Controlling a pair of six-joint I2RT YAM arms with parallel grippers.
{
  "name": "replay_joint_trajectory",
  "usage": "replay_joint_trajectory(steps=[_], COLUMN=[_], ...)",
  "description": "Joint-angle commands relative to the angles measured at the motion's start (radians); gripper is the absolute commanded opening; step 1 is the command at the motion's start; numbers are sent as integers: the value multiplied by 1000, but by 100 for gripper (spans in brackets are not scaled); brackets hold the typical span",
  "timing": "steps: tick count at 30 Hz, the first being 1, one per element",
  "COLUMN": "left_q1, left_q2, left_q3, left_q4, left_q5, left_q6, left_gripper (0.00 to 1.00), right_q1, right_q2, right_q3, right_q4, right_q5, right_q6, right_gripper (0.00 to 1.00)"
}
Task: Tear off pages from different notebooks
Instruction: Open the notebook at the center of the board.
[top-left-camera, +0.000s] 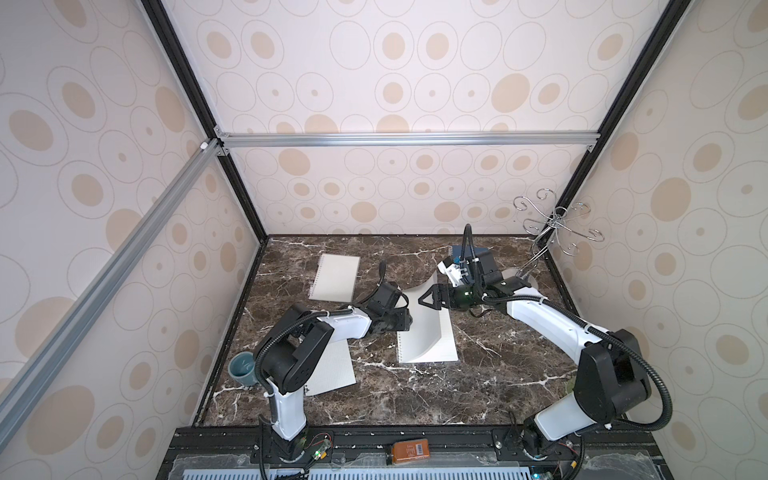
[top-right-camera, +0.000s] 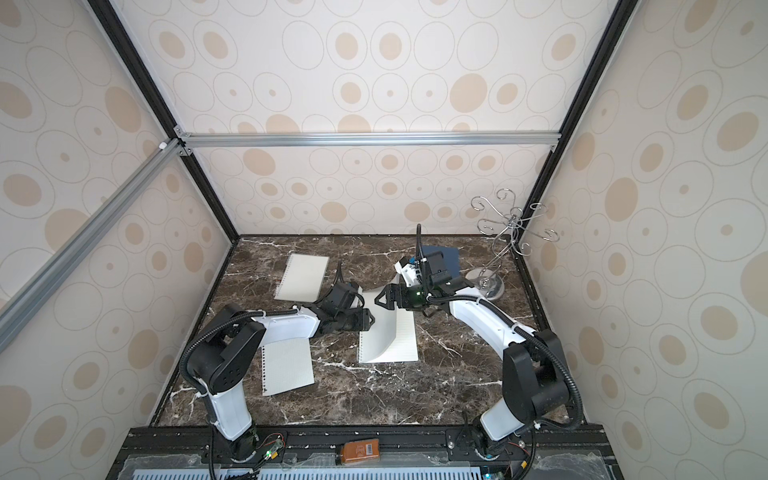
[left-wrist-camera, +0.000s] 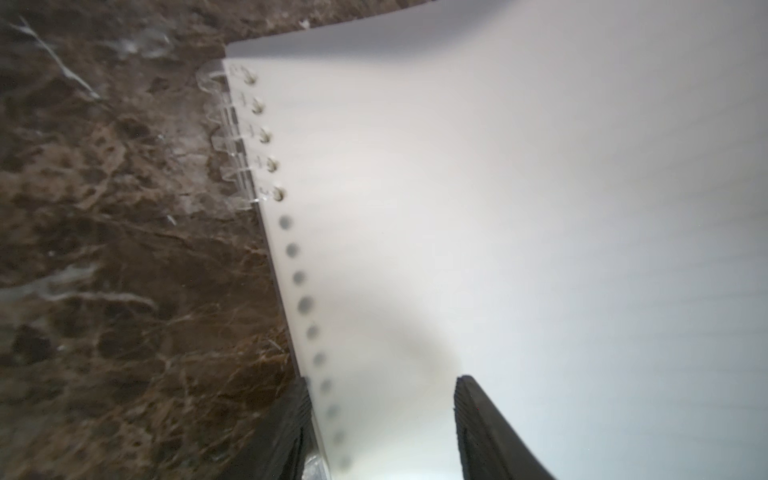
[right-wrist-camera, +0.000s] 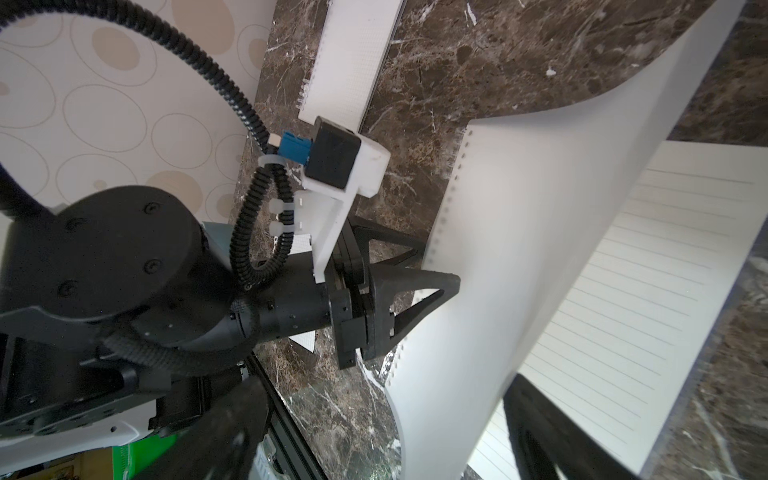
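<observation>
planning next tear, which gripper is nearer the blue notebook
Right. The right gripper is just in front of the blue notebook; the left gripper is farther forward, at the curled page.

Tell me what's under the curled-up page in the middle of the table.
Under the curled page lies the open notebook, its lined paper showing beside the curl. Whatever is directly beneath the curl, and the table under the notebook, is covered.

Marble table (top-left-camera: 498, 374); white notebook (top-left-camera: 336, 277) far left; open notebook (top-left-camera: 446, 347) centre; blue notebook (top-right-camera: 452, 262), stand (top-right-camera: 484, 284) far right; page (top-left-camera: 336, 374), cup (top-left-camera: 242, 368) near left.
</observation>
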Motion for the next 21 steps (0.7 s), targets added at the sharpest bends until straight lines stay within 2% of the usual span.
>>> replay_joint_trajectory(steps=[1, 10, 21], left_q1=[5, 45, 78], left_q2=[-21, -96, -88], left_q3=[-8, -33, -79], left_q4=[-5, 12, 36], left_q5=[14, 37, 72], left_q6=[-1, 6, -7], left_gripper=[55, 56, 55], right_q1=[6, 52, 61], right_q2=[9, 51, 9], right_q3=[18, 4, 103], right_q4=[-20, 60, -41], right_q5=[-20, -70, 1], right_q6=[-18, 28, -36], right_gripper=[92, 92, 92])
